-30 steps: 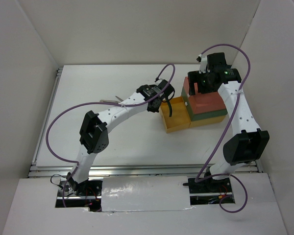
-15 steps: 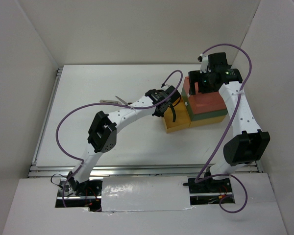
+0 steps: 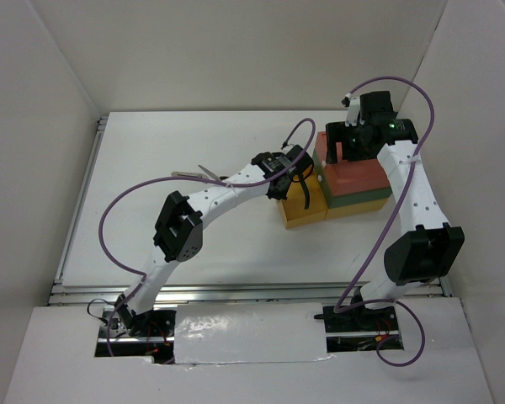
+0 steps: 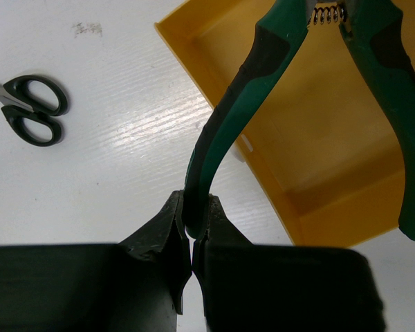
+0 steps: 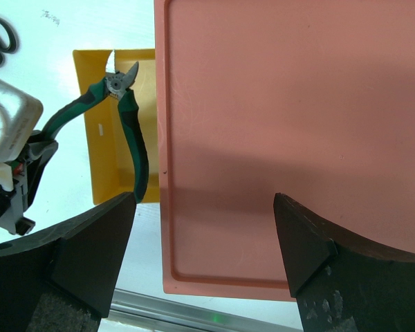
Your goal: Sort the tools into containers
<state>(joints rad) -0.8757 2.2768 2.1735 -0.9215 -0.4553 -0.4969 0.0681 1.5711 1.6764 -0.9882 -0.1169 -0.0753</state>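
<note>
My left gripper (image 3: 300,174) is shut on one dark green handle of the pliers (image 4: 283,83) and holds them over the open yellow drawer (image 4: 332,187). The pliers' head hangs inside the drawer in the right wrist view (image 5: 119,81). The yellow drawer (image 3: 303,212) is pulled out to the left of the stack, under the dark green box (image 3: 359,201) and the red-orange top (image 3: 358,175). My right gripper (image 5: 204,235) is open and empty above the red-orange top (image 5: 277,124). The black-handled scissors (image 4: 31,114) lie on the table to the left. The silver bar is not clearly visible.
White walls enclose the table on the left, back and right. A metal rail (image 3: 236,290) runs along the table's near edge. In the top view the scissors (image 3: 204,172) lie partly behind my left arm, with a thin silver strip (image 3: 181,175) beside them.
My left arm has swung right with the pliers, from the drawer's left edge to above the drawer. The right gripper has stayed over the red-orange top.
</note>
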